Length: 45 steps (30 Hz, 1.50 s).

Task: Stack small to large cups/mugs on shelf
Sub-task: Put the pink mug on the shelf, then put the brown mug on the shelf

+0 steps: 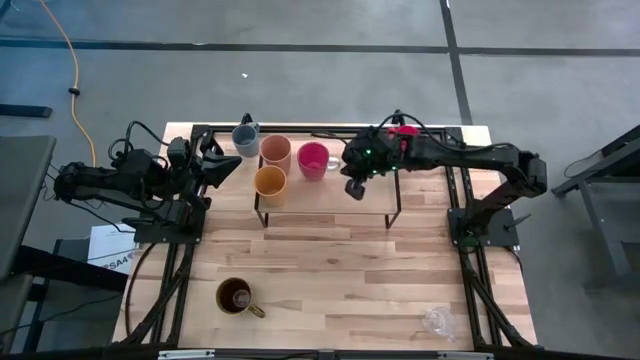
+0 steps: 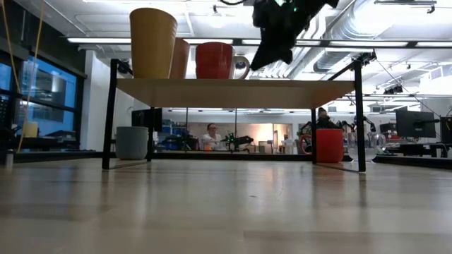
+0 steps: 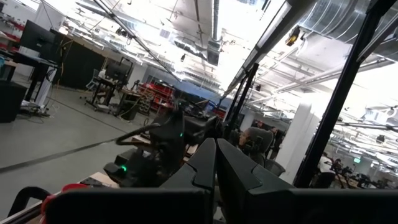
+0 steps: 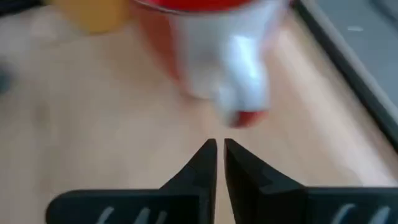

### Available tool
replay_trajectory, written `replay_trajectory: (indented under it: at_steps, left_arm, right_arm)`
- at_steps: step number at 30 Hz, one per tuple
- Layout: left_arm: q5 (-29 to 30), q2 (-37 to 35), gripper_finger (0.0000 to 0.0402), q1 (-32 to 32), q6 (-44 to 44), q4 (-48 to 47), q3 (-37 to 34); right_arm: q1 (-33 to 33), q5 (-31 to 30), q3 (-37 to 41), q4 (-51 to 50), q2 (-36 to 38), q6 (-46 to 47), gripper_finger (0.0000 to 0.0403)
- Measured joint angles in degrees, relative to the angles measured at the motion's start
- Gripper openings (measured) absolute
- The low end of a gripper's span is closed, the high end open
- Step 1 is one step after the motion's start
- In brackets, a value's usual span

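The right gripper hangs over the shelf with its fingers nearly touching and nothing between them. Just ahead of the fingertips stands the red cup, upright on the shelf plank, its pale handle turned toward the fingers (a narrow gap separates handle and fingertips, so no contact exists). In the high view the same red cup sits beside the peach tumbler, with the orange-yellow cup in front of that tumbler and the grey-blue mug beyond the shelf's far left corner.

The left gripper waits off the shelf's left end, fingers pressed together and empty.

Judged step: retreat from the placed red cup and go for the next vessel.

1. Draw the fingers straight back, away from the handle; a sideways sweep could catch it and turn or tip the cup.
2. Lift clear of the shelf frame before travelling.
3. Select the next cup. The dark-brown mug and the clear glass cup stand well apart from the fingers, near the front edge of the counter; a second red cup stands behind the shelf's right leg.
4. Spread the fingers fully before descending on any rim.
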<state>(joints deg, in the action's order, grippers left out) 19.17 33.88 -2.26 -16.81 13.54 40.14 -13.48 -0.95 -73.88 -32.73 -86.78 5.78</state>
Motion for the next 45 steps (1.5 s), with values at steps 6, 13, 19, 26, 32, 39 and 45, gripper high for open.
replay_trajectory:
  at_steps: [6,13,19,26,32,39,45]
  left_arm:
    - [0.0,0.0,0.0003,0.0,0.0,0.0,0.0]
    - [0.0,0.0,0.0003,0.0,0.0,0.0,0.0]
    - [0.0,0.0,0.0003,0.0,0.0,0.0,0.0]
    - [0.0,0.0,0.0003,0.0,0.0,0.0,0.0]
    - [0.0,0.0,0.0003,0.0,0.0,0.0,0.0]
    - [0.0,0.5,0.0003,0.0,-1.9,0.0,0.0]
    - [-0.4,1.7,0.0003,0.0,-1.1,0.0,0.0]
  right_arm:
    - [-0.8,-5.4,1.3,0.9,0.0,0.4,0.0007]
    - [-1.1,-1.9,1.3,4.6,0.0,2.0,0.0001]
    - [-1.1,-1.8,1.3,6.2,0.0,3.2,0.0]
    - [-1.2,-1.8,1.3,6.0,-0.1,2.9,0.0]
    - [-1.0,0.4,0.8,-1.0,0.1,1.9,0.0]
    - [1.8,6.5,-1.8,-6.3,1.1,1.7,0.0]
    - [3.2,3.5,-6.2,-6.3,10.8,0.8,0.0]
